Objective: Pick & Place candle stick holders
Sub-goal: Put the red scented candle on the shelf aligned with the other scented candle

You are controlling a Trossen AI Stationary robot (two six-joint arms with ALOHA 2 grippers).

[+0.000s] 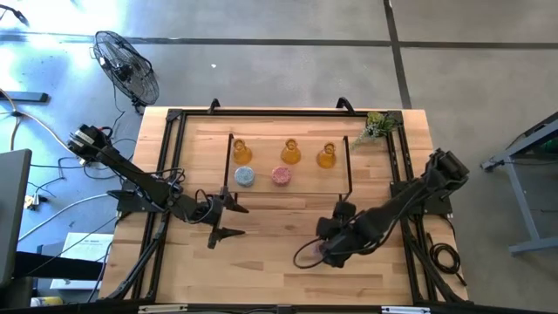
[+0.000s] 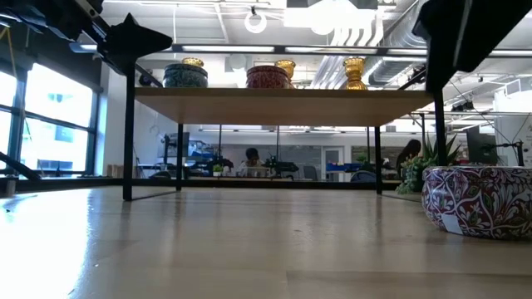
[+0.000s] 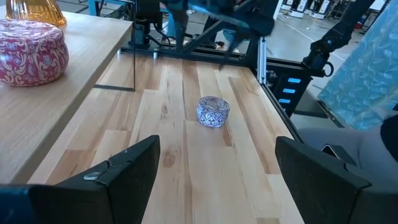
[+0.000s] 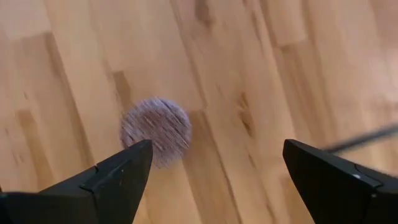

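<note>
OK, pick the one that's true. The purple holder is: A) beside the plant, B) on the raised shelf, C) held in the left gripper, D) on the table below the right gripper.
D: the purple holder sits alone on the table under the open right gripper, off the shelf.

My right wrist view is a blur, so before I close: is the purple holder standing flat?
Observer: Yes. The low view shows the purple holder upright on the table, with the right gripper open above it.
Operator: Where is there room on the shelf?
Observer: The shelf has the blue holder and the pink holder in front; the spot beside the pink one, before the right-hand amber holder, is bare.
Operator: Is the left arm in the way?
Observer: The left gripper waits open off the shelf's front left corner.
</note>
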